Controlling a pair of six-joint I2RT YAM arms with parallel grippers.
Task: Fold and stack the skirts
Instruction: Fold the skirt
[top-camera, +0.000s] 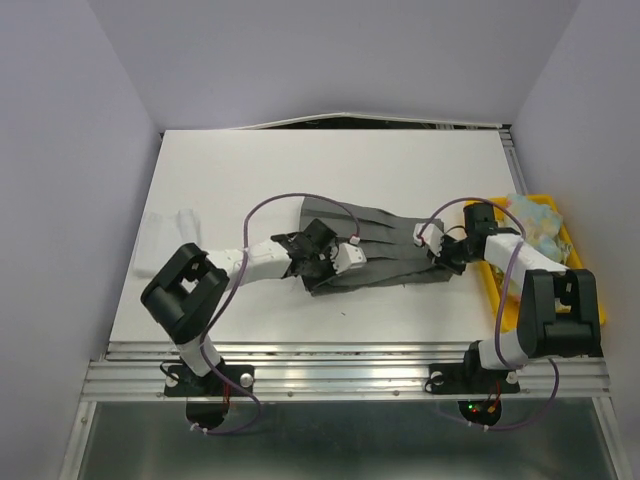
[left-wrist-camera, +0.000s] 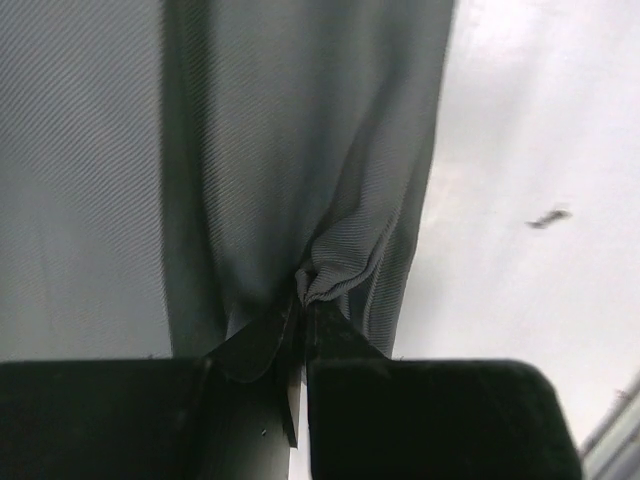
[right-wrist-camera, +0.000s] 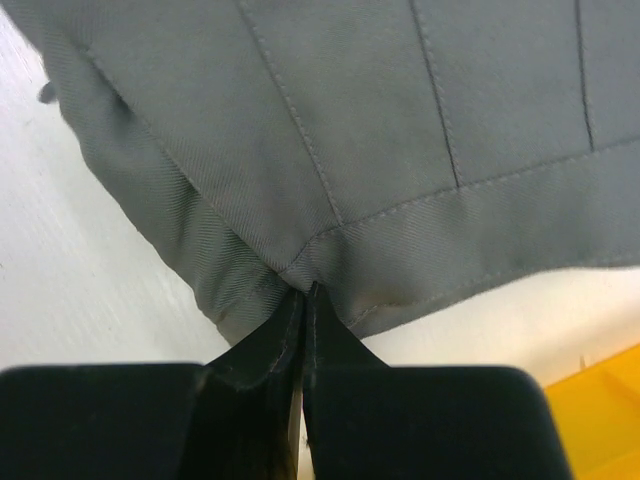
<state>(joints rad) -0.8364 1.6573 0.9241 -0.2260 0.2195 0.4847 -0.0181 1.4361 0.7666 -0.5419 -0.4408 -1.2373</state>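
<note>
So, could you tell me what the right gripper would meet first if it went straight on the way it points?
The dark grey skirt: the right gripper is shut on its edge, so going on would likely just push into that cloth spread ahead of it.

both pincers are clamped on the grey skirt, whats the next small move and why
Probably open the left pincer while the right one keeps hold of the skirt, so the left is free to take a new hold. The left pincer is shut on a bunched bit of the skirt, and the right pincer on a stitched corner beside the yellow tray. The skirt lies spread out and unfolded.
</note>
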